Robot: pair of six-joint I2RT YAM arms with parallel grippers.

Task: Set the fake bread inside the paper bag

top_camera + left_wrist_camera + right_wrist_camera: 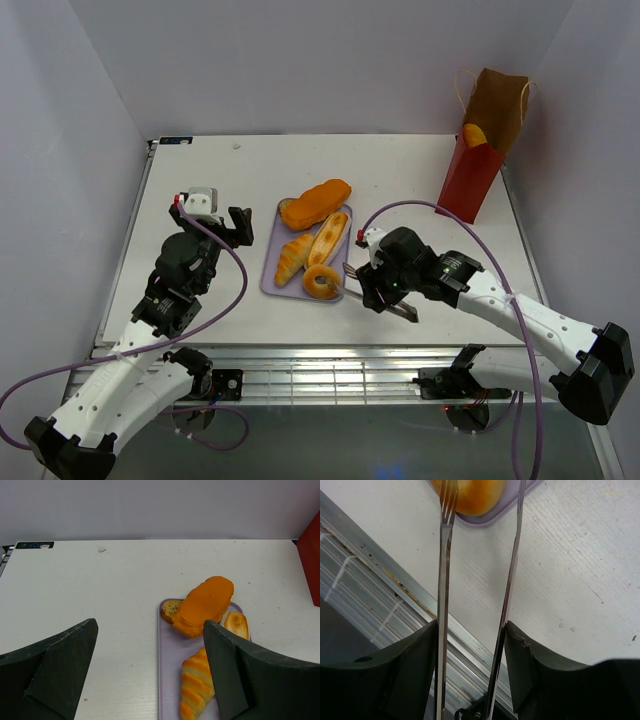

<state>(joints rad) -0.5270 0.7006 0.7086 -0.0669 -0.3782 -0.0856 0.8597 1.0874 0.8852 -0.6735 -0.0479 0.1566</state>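
Metal tongs (pixel 443 580) in my right pincer (pixel 472 640), tips apart at the ring donut (pixel 470 495).
I hold both tong arms, not yet squeezed. If I squeeze off-centre, I think the smooth donut slips out or the lavender tray (pixel 270 285) slides. The paper bag (pixel 480 160) stands well apart, tall; it may tip. My left pincer (pixel 150 650) is wide, empty.

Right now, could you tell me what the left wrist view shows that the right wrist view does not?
Only the left wrist: the orange loaf, croissant, split bun and a red edge of the paper bag. Only the right wrist: the metal tongs clamped between the right fingers, their tips at a tan donut, plus the table's metal front rail. Both: the lavender tray and white table.
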